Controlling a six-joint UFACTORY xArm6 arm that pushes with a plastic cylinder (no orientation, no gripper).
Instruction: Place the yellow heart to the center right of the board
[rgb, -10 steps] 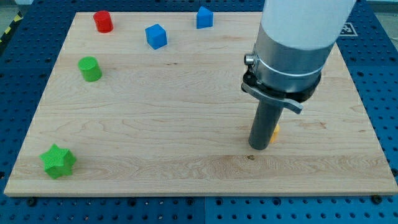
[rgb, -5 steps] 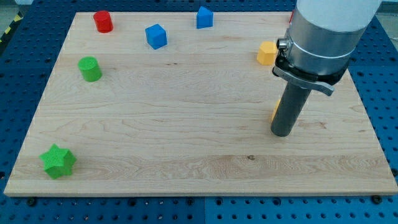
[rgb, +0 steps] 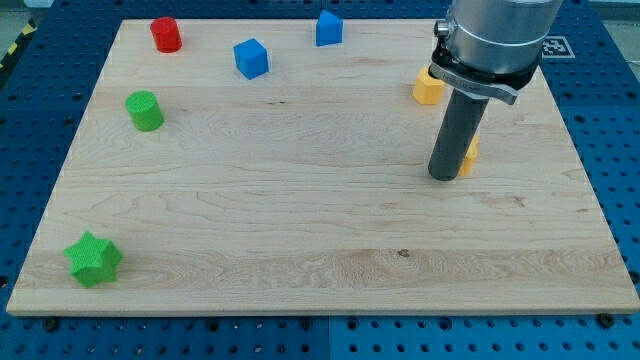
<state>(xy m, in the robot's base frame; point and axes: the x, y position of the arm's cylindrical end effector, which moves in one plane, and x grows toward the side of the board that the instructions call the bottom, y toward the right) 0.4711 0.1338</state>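
My tip (rgb: 443, 176) rests on the board right of centre. A yellow block, the yellow heart (rgb: 470, 152), peeks out from behind the rod on its right side, touching it; most of it is hidden, so its shape is unclear. A second yellow block (rgb: 428, 88) sits just above, left of the rod, partly covered by the arm's collar.
On the wooden board (rgb: 300, 200): a red cylinder (rgb: 166, 34) and two blue blocks (rgb: 251, 58) (rgb: 329, 28) along the top, a green cylinder (rgb: 145, 110) at the left, a green star (rgb: 93, 259) at the bottom left.
My tip has moved right and then up the view, pushing the partly hidden yellow block with it from the lower middle to the centre right. The other blocks have not moved.
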